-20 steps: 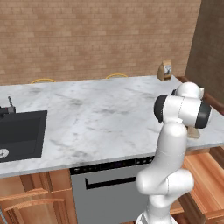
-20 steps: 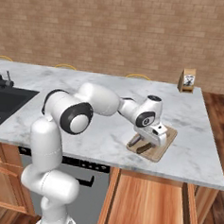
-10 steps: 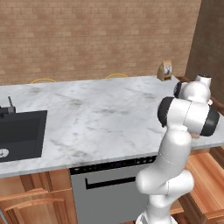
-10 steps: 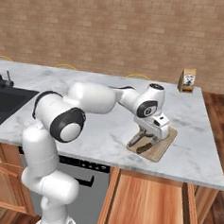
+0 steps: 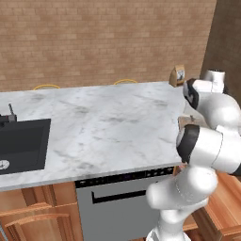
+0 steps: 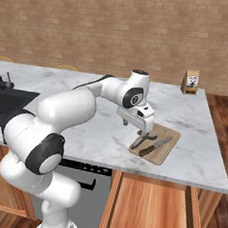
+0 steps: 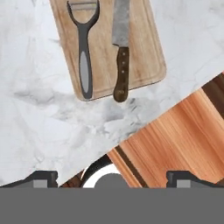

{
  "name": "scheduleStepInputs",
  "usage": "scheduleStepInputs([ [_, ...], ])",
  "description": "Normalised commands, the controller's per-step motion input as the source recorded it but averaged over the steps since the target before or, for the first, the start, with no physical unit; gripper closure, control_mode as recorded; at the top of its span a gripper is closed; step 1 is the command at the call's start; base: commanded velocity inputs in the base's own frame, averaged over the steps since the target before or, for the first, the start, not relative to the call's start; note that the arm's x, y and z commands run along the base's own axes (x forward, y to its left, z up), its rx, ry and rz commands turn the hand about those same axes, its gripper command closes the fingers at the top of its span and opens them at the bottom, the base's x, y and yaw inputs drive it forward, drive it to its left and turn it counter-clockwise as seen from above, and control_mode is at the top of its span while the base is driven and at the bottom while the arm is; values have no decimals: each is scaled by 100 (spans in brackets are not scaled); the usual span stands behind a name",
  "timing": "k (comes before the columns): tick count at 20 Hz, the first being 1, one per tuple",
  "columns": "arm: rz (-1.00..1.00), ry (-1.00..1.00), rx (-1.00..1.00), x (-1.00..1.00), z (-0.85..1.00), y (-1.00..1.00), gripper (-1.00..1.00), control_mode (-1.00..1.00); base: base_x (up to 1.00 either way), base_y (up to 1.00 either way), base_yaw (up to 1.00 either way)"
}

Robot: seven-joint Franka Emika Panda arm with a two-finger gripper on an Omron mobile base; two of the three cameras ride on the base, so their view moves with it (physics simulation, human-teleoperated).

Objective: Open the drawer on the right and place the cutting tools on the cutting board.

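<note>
The cutting board (image 6: 164,149) lies on the marble counter near its front right edge. Two cutting tools rest on it side by side: a dark peeler (image 6: 144,137) and a wooden-handled knife (image 6: 155,146). In the hand view the peeler (image 7: 83,52) and knife (image 7: 121,48) lie parallel on the board (image 7: 144,43). My gripper (image 6: 136,124) hovers just left of and above the board, open, with nothing between its fingertips (image 7: 42,177). The drawer (image 6: 148,205) stands pulled open below the counter edge, and its wooden inside (image 7: 183,131) looks empty. My arm hides most of the board in the left base view.
A small brown paper bag (image 6: 191,83) stands at the counter's far right corner. A black sink (image 5: 21,143) sits at the left end. The grey dishwasher front (image 5: 122,202) is under the counter beside the open drawer. A brick wall runs behind.
My gripper has opened fully, lifted off the board and drawn back to the left. The knife and peeler stay lying on the board.
</note>
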Motion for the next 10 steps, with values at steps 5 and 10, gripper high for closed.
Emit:
scheduleStepInputs([
  [5,0,0,-2,-80,27,82,-100,-100,0,0,0],
  [10,1,-4,-6,-77,10,89,-100,-100,0,0,0],
])
